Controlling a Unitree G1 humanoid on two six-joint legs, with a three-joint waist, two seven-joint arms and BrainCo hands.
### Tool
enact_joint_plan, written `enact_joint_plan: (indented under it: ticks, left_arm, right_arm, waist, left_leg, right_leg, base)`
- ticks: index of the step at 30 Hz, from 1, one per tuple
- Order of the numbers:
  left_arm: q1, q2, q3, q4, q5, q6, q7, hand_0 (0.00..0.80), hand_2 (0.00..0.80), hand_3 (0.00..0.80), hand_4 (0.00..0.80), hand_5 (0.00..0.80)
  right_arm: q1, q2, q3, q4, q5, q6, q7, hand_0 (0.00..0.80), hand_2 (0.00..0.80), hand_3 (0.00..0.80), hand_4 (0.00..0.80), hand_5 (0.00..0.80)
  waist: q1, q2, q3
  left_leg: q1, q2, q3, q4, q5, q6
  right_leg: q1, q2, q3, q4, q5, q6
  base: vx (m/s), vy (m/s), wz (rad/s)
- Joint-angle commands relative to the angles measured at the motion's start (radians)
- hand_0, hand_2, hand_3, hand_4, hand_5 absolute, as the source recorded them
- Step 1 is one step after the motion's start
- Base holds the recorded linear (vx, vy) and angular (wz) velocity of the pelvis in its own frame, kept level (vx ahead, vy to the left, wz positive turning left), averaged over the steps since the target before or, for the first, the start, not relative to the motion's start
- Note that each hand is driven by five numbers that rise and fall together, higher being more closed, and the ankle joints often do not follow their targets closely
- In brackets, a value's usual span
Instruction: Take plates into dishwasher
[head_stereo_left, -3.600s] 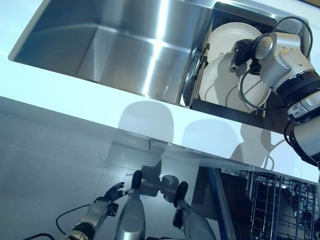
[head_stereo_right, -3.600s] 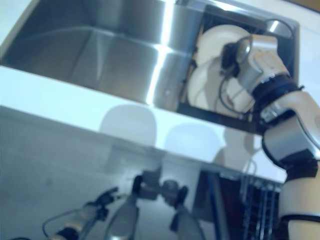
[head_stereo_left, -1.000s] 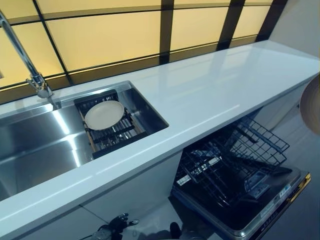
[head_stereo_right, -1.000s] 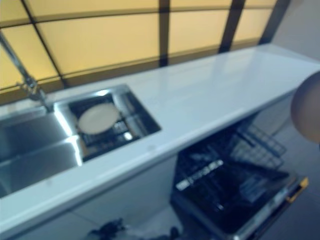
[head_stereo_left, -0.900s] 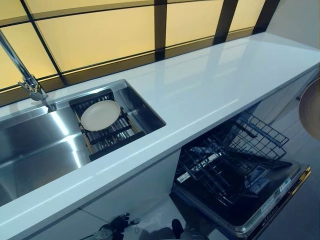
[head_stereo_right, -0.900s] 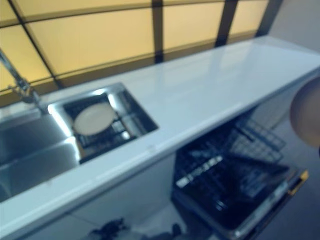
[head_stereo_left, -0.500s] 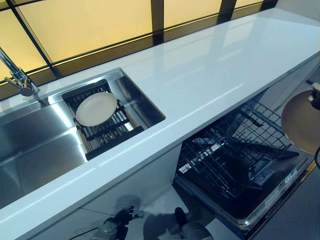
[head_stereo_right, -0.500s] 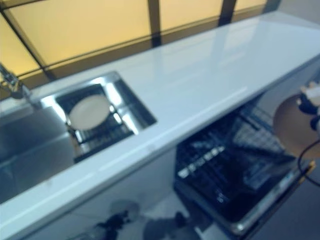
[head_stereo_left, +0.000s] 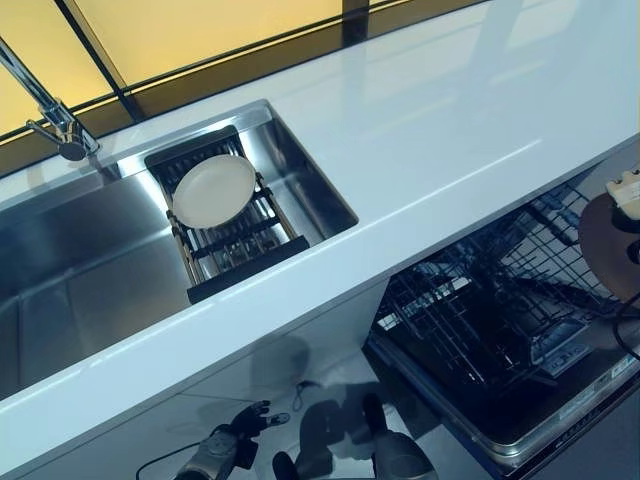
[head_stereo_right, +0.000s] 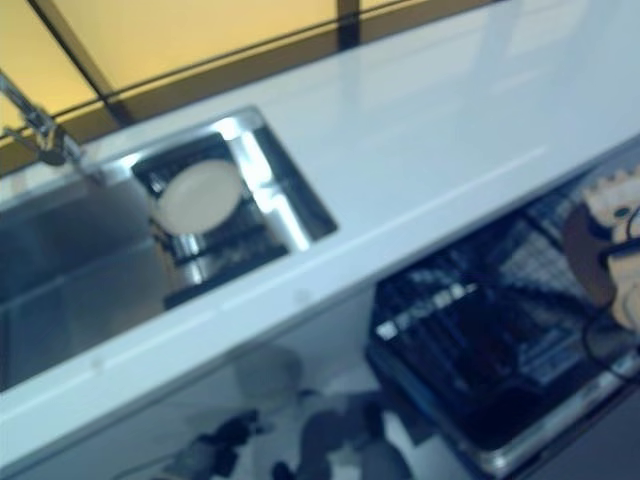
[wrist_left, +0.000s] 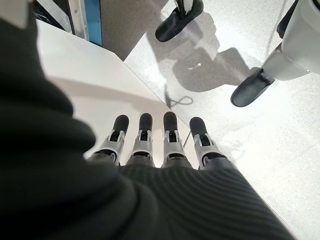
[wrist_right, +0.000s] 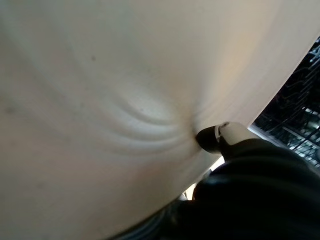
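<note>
My right hand (head_stereo_right: 612, 208) is shut on a cream plate (head_stereo_left: 606, 250) at the far right, held tilted above the right end of the open dishwasher's wire rack (head_stereo_left: 480, 320). In the right wrist view the plate (wrist_right: 125, 100) fills the picture, with the thumb (wrist_right: 210, 139) pressed against it. A second cream plate (head_stereo_left: 213, 190) leans in the black drying rack (head_stereo_left: 245, 252) inside the steel sink (head_stereo_left: 80, 270). My left hand (head_stereo_left: 225, 452) hangs low by the floor, its fingers (wrist_left: 145, 135) straight and holding nothing.
A white counter (head_stereo_left: 450, 130) runs between the sink and the dishwasher. The dishwasher door (head_stereo_left: 540, 425) lies folded down under the pulled-out rack. A tap (head_stereo_left: 50, 112) stands behind the sink. Yellow window panels run behind the counter.
The camera has tilted up from the sink to a wider view. My right hand has lifted one plate out of the sink rack and brought it across to the dishwasher rack. One plate stays behind.
</note>
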Motion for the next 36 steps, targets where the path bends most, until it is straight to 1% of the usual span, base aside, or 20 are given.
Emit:
enact_joint_plan:
  ticks: [1, 7, 9, 16, 22, 27, 30, 34, 36]
  left_arm:
    - [-0.054, 0.053, -0.03, 0.003, -0.014, -0.019, 0.001, 0.0, 0.0, 0.0, 0.0, 0.0]
    - [-0.07, 0.05, -0.042, 0.0, -0.019, -0.028, -0.005, 0.0, 0.0, 0.0, 0.0, 0.0]
    - [-0.076, 0.047, -0.051, 0.0, -0.018, -0.031, -0.007, 0.0, 0.0, 0.0, 0.0, 0.0]
    - [-0.093, 0.044, -0.071, 0.006, -0.025, -0.046, -0.017, 0.0, 0.0, 0.0, 0.0, 0.0]
    - [-0.098, 0.046, -0.072, 0.002, -0.028, -0.052, -0.021, 0.0, 0.0, 0.0, 0.0, 0.0]
    - [-0.107, 0.051, -0.069, -0.006, -0.034, -0.05, -0.022, 0.0, 0.0, 0.0, 0.0, 0.0]
    - [-0.111, 0.052, -0.066, -0.01, -0.033, -0.049, -0.027, 0.0, 0.0, 0.0, 0.0, 0.0]
    - [-0.113, 0.048, -0.066, -0.004, -0.041, -0.063, -0.027, 0.0, 0.0, 0.0, 0.0, 0.0]
    - [-0.113, 0.047, -0.062, -0.005, -0.04, -0.067, -0.031, 0.0, 0.0, 0.0, 0.0, 0.0]
  right_arm:
    - [-0.141, 0.052, 0.056, 0.087, -0.058, 0.107, -0.003, 0.8, 0.8, 0.8, 0.8, 0.8]
    - [-0.142, 0.097, 0.094, 0.146, -0.066, 0.147, -0.004, 0.8, 0.8, 0.8, 0.8, 0.8]
    - [-0.142, 0.12, 0.109, 0.199, -0.072, 0.167, -0.027, 0.8, 0.8, 0.8, 0.8, 0.8]
    - [-0.155, 0.182, 0.147, 0.335, -0.128, 0.23, -0.021, 0.8, 0.8, 0.8, 0.8, 0.8]
    - [-0.142, 0.204, 0.149, 0.35, -0.186, 0.241, 0.028, 0.8, 0.8, 0.8, 0.8, 0.8]
    - [-0.129, 0.225, 0.156, 0.347, -0.198, 0.259, 0.066, 0.8, 0.8, 0.8, 0.8, 0.8]
    - [-0.13, 0.231, 0.159, 0.343, -0.202, 0.257, 0.074, 0.8, 0.8, 0.8, 0.8, 0.8]
    - [-0.131, 0.25, 0.172, 0.33, -0.221, 0.272, 0.125, 0.8, 0.8, 0.8, 0.8, 0.8]
    - [-0.128, 0.255, 0.177, 0.331, -0.217, 0.27, 0.132, 0.8, 0.8, 0.8, 0.8, 0.8]
  waist:
    - [0.026, -0.077, 0.011]
    - [0.039, -0.062, 0.027]
    - [0.048, -0.057, 0.03]
    - [0.072, -0.036, 0.039]
    - [0.078, -0.025, 0.05]
    - [0.083, -0.015, 0.062]
    - [0.083, -0.008, 0.069]
    - [0.081, 0.002, 0.077]
    - [0.082, 0.008, 0.081]
  left_leg:
    - [0.033, 0.045, -0.044, -0.001, -0.022, 0.0]
    - [0.018, 0.037, -0.062, -0.001, -0.019, 0.002]
    - [0.016, 0.036, -0.068, -0.001, -0.018, 0.003]
    - [0.004, 0.031, -0.09, -0.001, -0.014, 0.004]
    - [-0.005, 0.024, -0.103, -0.001, -0.011, 0.006]
    - [-0.014, 0.021, -0.112, -0.001, -0.007, 0.007]
    - [-0.017, 0.019, -0.113, -0.001, -0.005, 0.007]
    - [-0.022, 0.014, -0.116, -0.001, -0.003, 0.006]
    - [-0.025, 0.013, -0.116, -0.001, 0.0, 0.006]
  right_leg:
    - [-0.008, -0.075, 0.028, 0.002, 0.008, 0.099]
    - [-0.014, -0.079, 0.02, 0.002, 0.009, 0.096]
    - [-0.013, -0.082, 0.014, 0.002, 0.008, 0.095]
    - [-0.018, -0.091, 0.003, 0.002, 0.007, 0.093]
    - [-0.021, -0.095, 0.001, 0.002, 0.008, 0.094]
    - [-0.028, -0.099, -0.003, 0.002, 0.01, 0.094]
    - [-0.032, -0.103, -0.006, 0.003, 0.011, 0.094]
    - [-0.035, -0.105, -0.005, 0.002, 0.011, 0.093]
    - [-0.037, -0.107, -0.005, 0.002, 0.011, 0.093]
  base:
    - [-0.041, 0.023, 0.12]
    - [-0.021, 0.005, 0.03]
    - [-0.01, -0.012, 0.04]
    - [-0.022, -0.012, 0.08]
    - [-0.011, -0.004, 0.02]
    - [-0.027, -0.016, 0.03]
    - [-0.032, -0.005, 0.13]
    - [-0.008, 0.002, 0.04]
    - [0.0, 0.0, 0.0]
